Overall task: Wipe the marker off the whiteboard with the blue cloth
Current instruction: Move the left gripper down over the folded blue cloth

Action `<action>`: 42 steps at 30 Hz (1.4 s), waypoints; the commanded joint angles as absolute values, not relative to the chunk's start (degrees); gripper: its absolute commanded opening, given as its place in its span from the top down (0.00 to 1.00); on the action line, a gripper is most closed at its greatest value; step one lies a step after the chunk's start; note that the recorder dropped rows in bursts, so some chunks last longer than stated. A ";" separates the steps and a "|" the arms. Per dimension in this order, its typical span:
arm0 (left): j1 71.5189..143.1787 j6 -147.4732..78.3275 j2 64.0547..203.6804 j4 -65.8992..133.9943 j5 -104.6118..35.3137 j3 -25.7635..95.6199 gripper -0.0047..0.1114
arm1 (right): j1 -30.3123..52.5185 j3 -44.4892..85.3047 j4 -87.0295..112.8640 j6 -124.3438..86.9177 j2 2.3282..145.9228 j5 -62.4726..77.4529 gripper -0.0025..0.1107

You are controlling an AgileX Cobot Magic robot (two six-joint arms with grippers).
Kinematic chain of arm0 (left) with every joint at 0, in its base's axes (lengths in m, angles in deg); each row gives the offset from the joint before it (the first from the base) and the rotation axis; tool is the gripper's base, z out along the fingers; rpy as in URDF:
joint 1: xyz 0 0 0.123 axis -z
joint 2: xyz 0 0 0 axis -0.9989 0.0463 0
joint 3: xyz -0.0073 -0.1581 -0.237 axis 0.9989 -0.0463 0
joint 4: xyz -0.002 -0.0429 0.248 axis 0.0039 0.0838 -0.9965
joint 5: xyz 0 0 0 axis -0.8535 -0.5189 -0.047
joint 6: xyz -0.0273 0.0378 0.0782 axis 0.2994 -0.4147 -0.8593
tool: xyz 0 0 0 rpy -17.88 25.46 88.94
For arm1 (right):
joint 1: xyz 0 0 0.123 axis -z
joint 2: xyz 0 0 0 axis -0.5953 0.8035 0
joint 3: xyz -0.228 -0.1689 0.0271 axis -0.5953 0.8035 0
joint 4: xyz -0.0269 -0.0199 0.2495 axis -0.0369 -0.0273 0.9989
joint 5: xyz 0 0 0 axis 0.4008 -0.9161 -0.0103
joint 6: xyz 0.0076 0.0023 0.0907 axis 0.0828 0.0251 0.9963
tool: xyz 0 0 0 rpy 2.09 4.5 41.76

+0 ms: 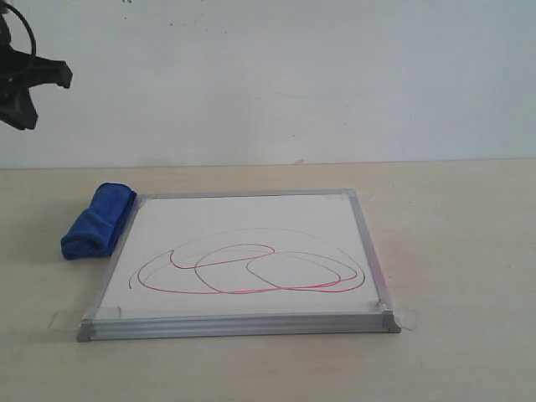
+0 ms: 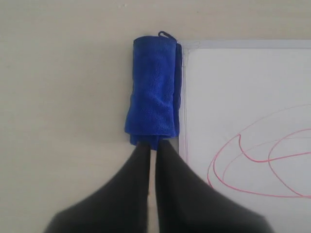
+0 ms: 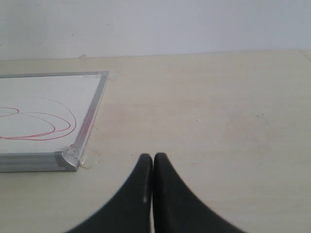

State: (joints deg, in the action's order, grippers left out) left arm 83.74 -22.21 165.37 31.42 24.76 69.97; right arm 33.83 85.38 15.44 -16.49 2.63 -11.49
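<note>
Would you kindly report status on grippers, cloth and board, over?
Left gripper shut, empty, pointing at cloth; right gripper shut, empty, beside board. Cloth rolled, against board's frame, untouched. Marker unwiped. Nothing in the way.

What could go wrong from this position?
The blue cloth lies against the frame of the whiteboard, so the left hand may catch the frame when descending. Its fingers are closed; unless they open, they may only push the cloth. Only small tape tabs seem to hold the board, so firm wiping might shift it.
</note>
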 commanded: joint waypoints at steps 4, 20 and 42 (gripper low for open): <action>83.90 -21.54 174.41 31.50 26.80 74.75 0.92 | 34.22 85.30 15.38 -16.71 2.33 -10.92 0.98; 83.90 -21.94 182.45 31.05 18.95 76.27 0.92 | 34.22 85.30 15.38 -16.71 2.33 -10.92 0.98; 83.90 -19.58 184.57 32.97 16.76 76.27 0.48 | 34.22 85.30 15.38 -16.71 2.33 -10.92 0.98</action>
State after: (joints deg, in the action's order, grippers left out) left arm 83.74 -19.67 183.41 32.56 16.55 75.96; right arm 33.83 85.38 15.44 -16.49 2.63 -11.49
